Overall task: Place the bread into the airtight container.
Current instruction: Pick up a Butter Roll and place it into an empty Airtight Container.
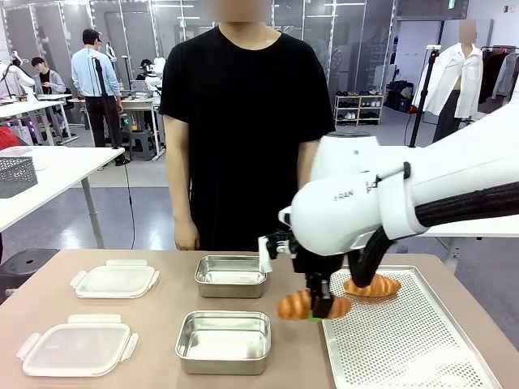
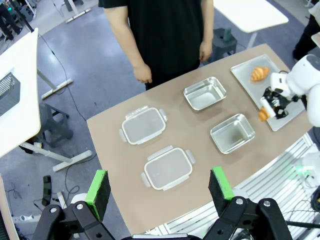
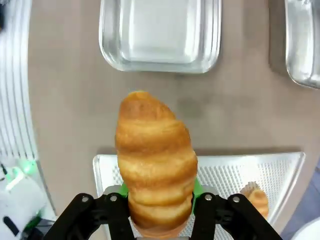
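Front view: right gripper [image 1: 321, 311] clamped on croissant [image 1: 293, 305], raised over tray [image 1: 405, 344] edge beside steel container [image 1: 223, 315]. Left gripper [image 2: 159, 185] jaws spread apart, empty

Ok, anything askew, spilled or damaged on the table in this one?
Nothing stands out. The right gripper holds one croissant intact, the other croissant lies on the tray, both containers stand level and empty, both lids flat beside them.
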You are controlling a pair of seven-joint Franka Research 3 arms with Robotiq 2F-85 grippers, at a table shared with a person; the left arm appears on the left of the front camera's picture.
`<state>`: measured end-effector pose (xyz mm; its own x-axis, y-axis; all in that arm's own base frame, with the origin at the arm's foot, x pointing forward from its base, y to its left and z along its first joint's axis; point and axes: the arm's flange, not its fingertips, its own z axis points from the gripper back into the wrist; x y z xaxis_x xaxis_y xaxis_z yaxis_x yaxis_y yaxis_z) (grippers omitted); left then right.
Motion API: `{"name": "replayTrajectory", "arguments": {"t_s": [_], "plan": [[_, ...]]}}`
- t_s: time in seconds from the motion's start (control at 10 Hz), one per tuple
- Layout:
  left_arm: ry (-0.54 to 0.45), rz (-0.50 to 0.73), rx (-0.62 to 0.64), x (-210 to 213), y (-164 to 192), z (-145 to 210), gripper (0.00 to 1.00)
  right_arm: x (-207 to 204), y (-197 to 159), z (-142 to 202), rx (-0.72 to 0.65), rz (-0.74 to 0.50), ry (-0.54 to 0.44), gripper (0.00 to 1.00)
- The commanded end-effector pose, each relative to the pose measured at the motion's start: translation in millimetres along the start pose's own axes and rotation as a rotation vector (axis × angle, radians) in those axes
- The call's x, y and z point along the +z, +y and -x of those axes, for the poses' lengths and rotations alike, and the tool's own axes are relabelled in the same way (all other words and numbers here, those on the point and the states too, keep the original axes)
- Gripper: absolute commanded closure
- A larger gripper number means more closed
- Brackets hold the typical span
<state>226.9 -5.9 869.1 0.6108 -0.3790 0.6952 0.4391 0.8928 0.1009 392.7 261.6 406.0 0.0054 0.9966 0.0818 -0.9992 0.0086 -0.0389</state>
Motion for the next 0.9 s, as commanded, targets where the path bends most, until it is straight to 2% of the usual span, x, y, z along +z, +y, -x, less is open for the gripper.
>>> {"name": "replayTrajectory", "arguments": {"t_s": [0.0, 0.6, 0.8], "plan": [[-0.002, 0.000, 0.000, 1.3, 0.2, 0.2, 0.00, 0.4, 4.8, -35.6, 0.004, -0.031, -0.011, 0.57], [-0.002, 0.000, 0.000, 1.3, 0.2, 0.2, 0.00, -30.0, -1.6, -125.2, 0.025, -0.071, -0.015, 0.57], [-0.002, 0.000, 0.000, 1.3, 0.2, 0.2, 0.00, -38.8, -4.3, -144.6, 0.018, -0.088, -0.014, 0.57]]}}
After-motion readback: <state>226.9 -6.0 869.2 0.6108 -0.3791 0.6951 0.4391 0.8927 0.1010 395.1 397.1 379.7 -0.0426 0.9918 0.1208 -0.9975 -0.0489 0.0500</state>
